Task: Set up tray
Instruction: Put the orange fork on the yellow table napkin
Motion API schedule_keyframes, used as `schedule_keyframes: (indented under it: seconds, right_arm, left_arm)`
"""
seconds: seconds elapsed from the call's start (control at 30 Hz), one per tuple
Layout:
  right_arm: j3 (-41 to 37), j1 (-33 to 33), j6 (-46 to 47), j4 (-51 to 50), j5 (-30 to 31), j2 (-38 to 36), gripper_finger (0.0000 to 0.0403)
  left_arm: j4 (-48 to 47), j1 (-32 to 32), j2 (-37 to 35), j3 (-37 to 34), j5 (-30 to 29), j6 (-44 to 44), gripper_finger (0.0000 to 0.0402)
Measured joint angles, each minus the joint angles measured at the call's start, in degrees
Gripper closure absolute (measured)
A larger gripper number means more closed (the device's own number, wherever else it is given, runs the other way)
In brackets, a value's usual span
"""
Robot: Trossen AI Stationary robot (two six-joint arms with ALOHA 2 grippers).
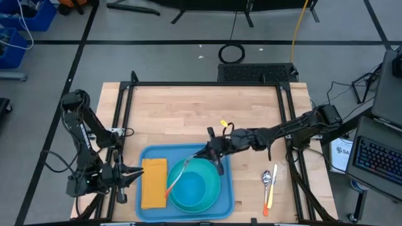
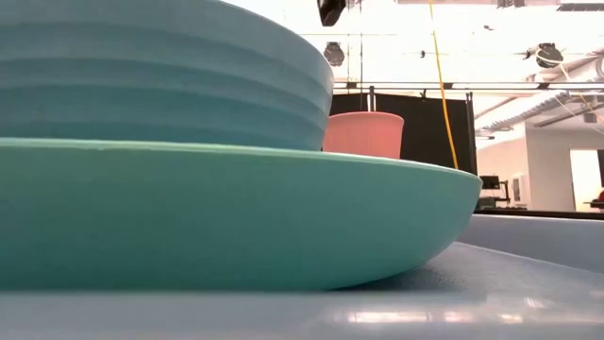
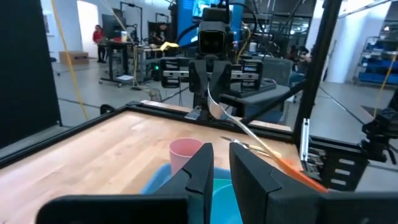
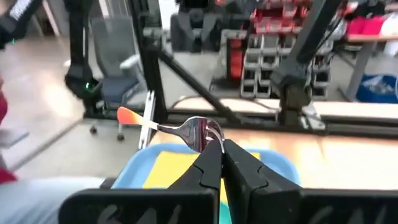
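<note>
The blue tray [image 1: 225, 199] lies at the table's near edge. On it are a yellow-orange napkin [image 1: 154, 182] at the left and a teal bowl [image 2: 142, 76] standing in a teal plate [image 1: 196, 185]. A pink cup [image 3: 185, 152] stands behind them at the tray's far side. My right gripper [image 1: 212, 152] is over the tray's far edge, shut on a fork [image 1: 182, 171] with an orange handle end. My left gripper [image 1: 133, 177] waits at the tray's left side with a narrow gap between its fingers, holding nothing. My right gripper pinches the fork at its head end [image 4: 200, 132] between its two fingers. The fingers reach in from the table's right side, nearly level. The fork's handle sticks out toward the near left, slanting down over the plate's left rim. Its orange end [image 1: 168, 191] is in the air, well above the tray.
A spoon [image 1: 267, 177] and a knife [image 1: 271, 196] with an orange handle lie on the wooden table [image 1: 188, 113] right of the tray. A black frame [image 1: 125, 119] runs along the table's edges. Bare wood stretches behind the tray.
</note>
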Motion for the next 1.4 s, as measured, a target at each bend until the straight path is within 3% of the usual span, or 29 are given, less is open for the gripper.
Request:
schedule_keyframes:
  seconds: [0.23, 0.43, 0.7, 1.1, 1.4]
  right_arm:
    - [4.2, 1.4, -0.4, -5.3, 0.0, 0.3, 0.0402]
    - [9.0, -0.9, 1.3, -10.9, -0.7, 4.2, 0.0402]
    - [22.8, -3.7, 2.6, -19.0, -7.9, 13.8, 0.0402]
    - [38.7, -7.3, 4.3, -31.9, -13.7, 22.9, 0.0403]
    - [47.2, -9.9, 6.0, -35.8, -19.6, 28.4, 0.0403]
  left_arm:
    - [0.4, 0.0, -1.1, 0.0, 0.4, 0.9, 0.0346]
    - [2.7, 0.0, -3.1, 0.0, 0.5, 9.9, 0.0346]
    - [9.8, 0.0, -7.8, 0.0, 0.5, 25.9, 0.0346]
    - [9.5, -1.2, -14.6, 0.0, 2.6, 35.9, 0.0346]
    - [9.4, -2.6, -17.7, 0.0, 3.7, 41.4, 0.0346]
